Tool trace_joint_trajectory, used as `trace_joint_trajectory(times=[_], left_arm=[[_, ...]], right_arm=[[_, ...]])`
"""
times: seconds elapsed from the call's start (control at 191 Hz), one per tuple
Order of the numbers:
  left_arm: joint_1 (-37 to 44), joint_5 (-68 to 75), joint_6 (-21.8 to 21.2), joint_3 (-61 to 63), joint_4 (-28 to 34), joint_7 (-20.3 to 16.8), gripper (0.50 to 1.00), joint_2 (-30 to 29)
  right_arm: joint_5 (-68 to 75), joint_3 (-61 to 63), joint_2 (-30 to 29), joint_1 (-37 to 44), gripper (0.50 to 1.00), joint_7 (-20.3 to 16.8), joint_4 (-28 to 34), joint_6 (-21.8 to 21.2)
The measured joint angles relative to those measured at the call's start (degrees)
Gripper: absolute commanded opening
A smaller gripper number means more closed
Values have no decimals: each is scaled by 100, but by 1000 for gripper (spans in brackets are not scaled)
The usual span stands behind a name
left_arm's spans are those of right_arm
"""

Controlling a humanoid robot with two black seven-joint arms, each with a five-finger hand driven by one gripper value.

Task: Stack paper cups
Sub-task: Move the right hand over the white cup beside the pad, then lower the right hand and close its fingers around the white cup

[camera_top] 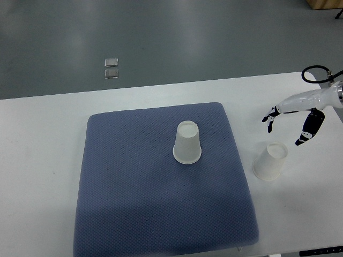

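Top view: your right hand point(292, 120) hovers with fingers spread, empty, just above the upturned cup point(270, 161) on the desk point(43, 160). Close off-centre and you'll likely tip it away from the cup on the mat point(187, 142).

A robot test lab, by the look of it.
You see a plain white counter point(43, 139) with a blue padded mat point(134, 209) laid on it, a bare grey floor point(187, 37) beyond with a small floor fitting point(111, 69), and a cabled white robot hand point(292, 126).
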State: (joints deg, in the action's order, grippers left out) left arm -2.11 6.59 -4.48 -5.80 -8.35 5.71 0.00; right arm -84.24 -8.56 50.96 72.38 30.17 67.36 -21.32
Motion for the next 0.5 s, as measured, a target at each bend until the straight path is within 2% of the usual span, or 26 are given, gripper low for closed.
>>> trace_joint_trajectory(times=[0.503], left_arm=[[2, 0, 0, 0, 0, 0, 1000, 0]], right_arm=[[201, 12, 7, -508, 913, 15, 69, 272]])
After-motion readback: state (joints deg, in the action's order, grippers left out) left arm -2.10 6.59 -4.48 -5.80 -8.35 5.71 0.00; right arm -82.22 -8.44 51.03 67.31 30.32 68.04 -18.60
